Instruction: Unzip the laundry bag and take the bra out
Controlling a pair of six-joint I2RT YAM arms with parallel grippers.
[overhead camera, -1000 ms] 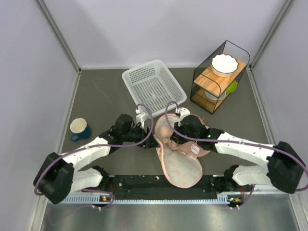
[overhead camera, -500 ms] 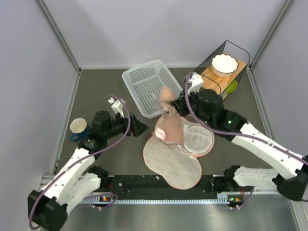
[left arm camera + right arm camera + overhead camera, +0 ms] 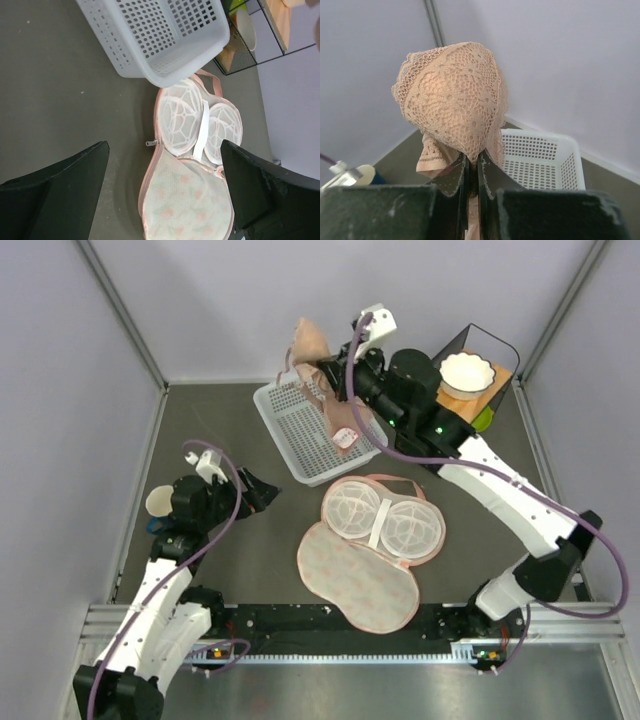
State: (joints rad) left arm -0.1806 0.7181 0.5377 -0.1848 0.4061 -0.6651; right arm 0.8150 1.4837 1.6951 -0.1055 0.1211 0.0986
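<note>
Hanging high over the basket (image 3: 300, 405), the bra (image 3: 311, 343) is pinched by just a thin bit of lace between the right fingers (image 3: 454, 177), so I think it could slip out and drop. The left fingers (image 3: 65, 175) are wide apart, holding nothing. The bag (image 3: 365, 550) lies open on the bench (image 3: 250, 560).

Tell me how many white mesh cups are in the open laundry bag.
2. The left cup and the right cup lie side by side in the laundry bag's open upper half. None seems hidden.

No writing is legible; what may be a tag (image 3: 347, 437) on the bra (image 3: 338, 418) is too small to read.
</note>
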